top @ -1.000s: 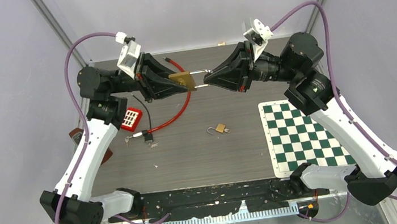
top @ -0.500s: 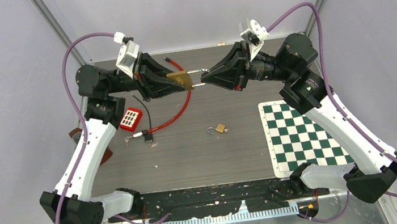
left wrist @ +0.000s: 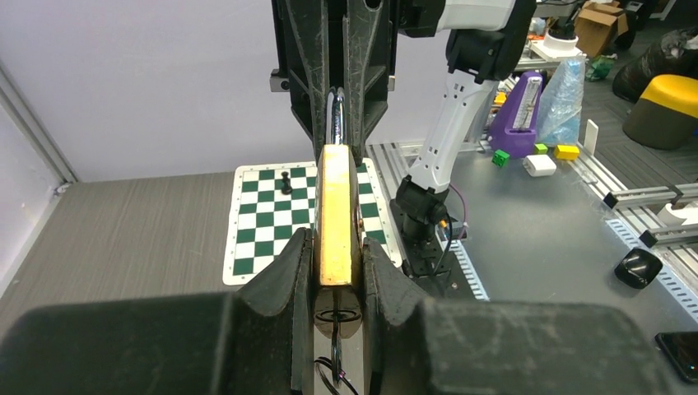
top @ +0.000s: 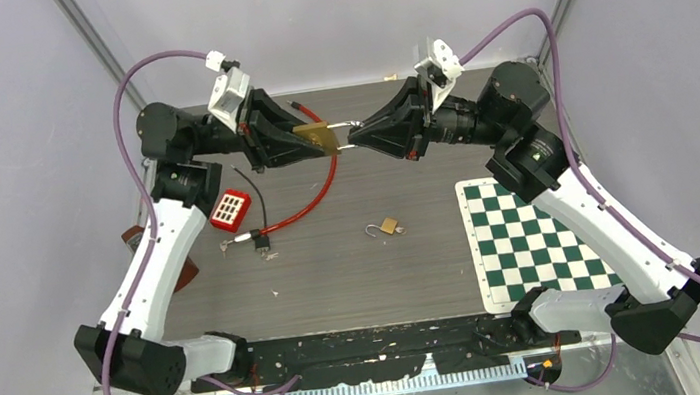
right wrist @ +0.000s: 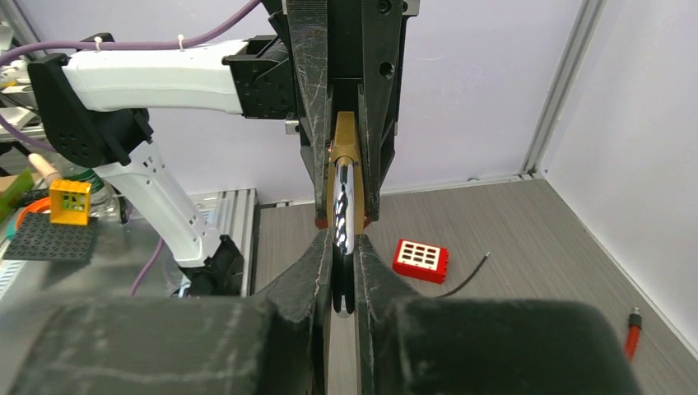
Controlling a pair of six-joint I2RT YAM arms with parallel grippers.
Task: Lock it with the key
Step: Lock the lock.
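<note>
Padlock [top: 320, 139] was hanging in mid-air, pinched from both ends, well above the table [top: 357, 287]. Left claw [top: 312, 144] was clenched on the brass body, one finger on each broad face. In its wrist view the body stood on edge between the fingers [left wrist: 284, 276], with the silver shackle [left wrist: 334, 119] pointing away toward the other arm. Right claw [top: 357, 139] was clamped on that shackle from the opposite side (its wrist view showed the shiny bar squeezed right between its two fingertips, brass body just past them). So the two claws were nose to nose, tips close together, the padlock bridging the little gap.

Down on the table, below the claws and back toward the arm bases, a smaller padlock [top: 389, 226] lay with its shackle swung open. Under the left claw a red cable [top: 323, 189] curved across the surface, ending in a black piece next to some small metal bits I couldn't identify. A red keypad-looking block [top: 230, 208] sat below and to the left of the left claw, close to that arm. Over on the right claw's side a green-and-white checkered mat [top: 532, 236] lay flat, well apart from both locks. The left wrist view showed a dark chess piece [left wrist: 286, 183] standing on it.
</note>
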